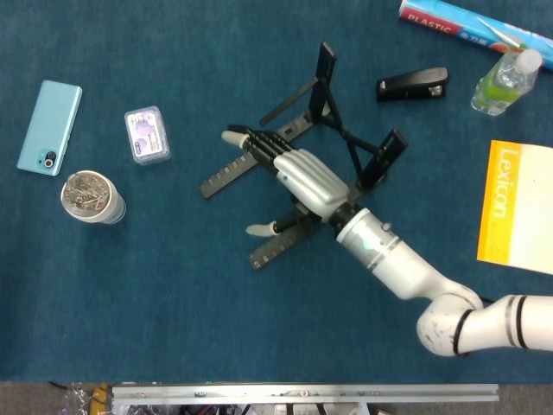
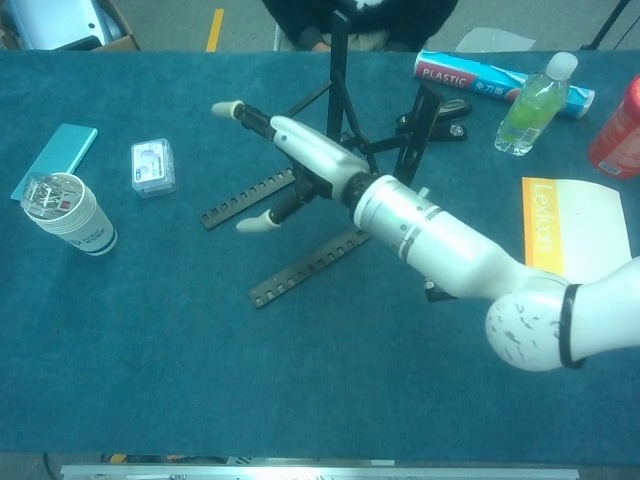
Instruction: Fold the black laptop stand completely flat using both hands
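Stand [image 1: 298, 169] is sitting unfolded near the middle of the blue table [image 1: 173, 303], two notched base rails lying flat and running toward the lower left, two upright supports rising at the far end, one taller than the other in the chest view. Right hand [image 1: 298, 180] is reaching across the stand from the lower right, fingers spread and extended, thumb apart below; it is holding nothing. Fingertips [image 1: 232, 136] are reaching past the upper rail, above the table. The thumb tip is hanging between the two rails. Left hand is not showing in either view.

Stapler [image 1: 413, 84] is lying just beyond the shorter upright. Bottle [image 1: 505, 80] and a plastic-wrap box [image 1: 471, 26] are sitting at the far right corner, a yellow book [image 1: 518, 206] below them. A red can [image 2: 617, 128] is showing at the right edge in the chest view only. On the left, a phone [image 1: 49, 127], a small clear case [image 1: 145, 135] and a paper cup [image 1: 90, 197] are lying well apart from the stand.
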You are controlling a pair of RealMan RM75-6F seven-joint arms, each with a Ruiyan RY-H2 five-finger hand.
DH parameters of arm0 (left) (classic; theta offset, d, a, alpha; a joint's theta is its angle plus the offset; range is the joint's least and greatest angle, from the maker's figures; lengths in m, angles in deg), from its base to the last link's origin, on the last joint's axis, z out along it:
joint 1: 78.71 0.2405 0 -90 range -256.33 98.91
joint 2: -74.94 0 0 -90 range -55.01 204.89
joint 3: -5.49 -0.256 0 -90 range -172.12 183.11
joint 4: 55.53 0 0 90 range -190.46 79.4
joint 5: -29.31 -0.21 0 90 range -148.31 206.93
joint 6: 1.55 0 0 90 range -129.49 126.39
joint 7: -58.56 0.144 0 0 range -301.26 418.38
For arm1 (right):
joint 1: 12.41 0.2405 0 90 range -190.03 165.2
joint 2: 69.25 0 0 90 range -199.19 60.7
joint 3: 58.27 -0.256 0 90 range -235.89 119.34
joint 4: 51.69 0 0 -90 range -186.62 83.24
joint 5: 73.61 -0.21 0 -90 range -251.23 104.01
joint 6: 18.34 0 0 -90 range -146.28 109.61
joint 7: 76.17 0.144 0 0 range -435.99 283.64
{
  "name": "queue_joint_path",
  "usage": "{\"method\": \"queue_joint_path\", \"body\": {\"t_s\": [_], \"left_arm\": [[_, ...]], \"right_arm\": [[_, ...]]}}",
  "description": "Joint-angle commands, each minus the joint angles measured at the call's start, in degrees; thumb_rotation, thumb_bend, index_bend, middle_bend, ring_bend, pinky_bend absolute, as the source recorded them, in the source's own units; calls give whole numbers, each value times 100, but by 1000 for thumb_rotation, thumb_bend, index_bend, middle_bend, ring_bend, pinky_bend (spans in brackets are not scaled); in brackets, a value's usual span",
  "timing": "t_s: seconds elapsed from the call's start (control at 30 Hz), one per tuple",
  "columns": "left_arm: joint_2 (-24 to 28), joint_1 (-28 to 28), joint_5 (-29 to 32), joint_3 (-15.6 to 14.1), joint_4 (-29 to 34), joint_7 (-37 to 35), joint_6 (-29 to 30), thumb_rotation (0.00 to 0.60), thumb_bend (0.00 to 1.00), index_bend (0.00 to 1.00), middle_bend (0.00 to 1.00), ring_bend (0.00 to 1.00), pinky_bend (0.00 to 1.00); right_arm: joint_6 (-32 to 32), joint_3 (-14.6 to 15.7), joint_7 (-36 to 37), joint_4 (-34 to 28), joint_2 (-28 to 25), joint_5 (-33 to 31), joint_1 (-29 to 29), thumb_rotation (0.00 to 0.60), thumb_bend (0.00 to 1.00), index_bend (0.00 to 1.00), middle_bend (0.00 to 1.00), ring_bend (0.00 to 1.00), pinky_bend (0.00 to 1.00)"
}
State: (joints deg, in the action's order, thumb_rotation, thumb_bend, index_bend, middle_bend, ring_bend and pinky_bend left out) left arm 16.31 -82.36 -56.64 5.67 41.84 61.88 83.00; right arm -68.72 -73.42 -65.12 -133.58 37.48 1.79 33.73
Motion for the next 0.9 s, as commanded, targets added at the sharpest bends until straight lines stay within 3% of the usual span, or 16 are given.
{"method": "queue_joint_path", "body": {"t_s": [0.03,0.47,0.9], "left_arm": [[0,-1,-3,1,-2,-6,-3,600,247,0,0,0,0],[14,12,32,7,-25,-44,-29,600,247,0,0,0,0],[-25,40,10,-13,-145,-161,-26,600,247,0,0,0,0]], "right_arm": [[32,-124,-123,159,131,-183,102,600,17,0,3,0,4],[408,-608,-146,1131,591,-869,537,600,17,0,3,0,4],[430,-518,-139,1674,703,-1083,475,600,18,0,3,0,0]]}}
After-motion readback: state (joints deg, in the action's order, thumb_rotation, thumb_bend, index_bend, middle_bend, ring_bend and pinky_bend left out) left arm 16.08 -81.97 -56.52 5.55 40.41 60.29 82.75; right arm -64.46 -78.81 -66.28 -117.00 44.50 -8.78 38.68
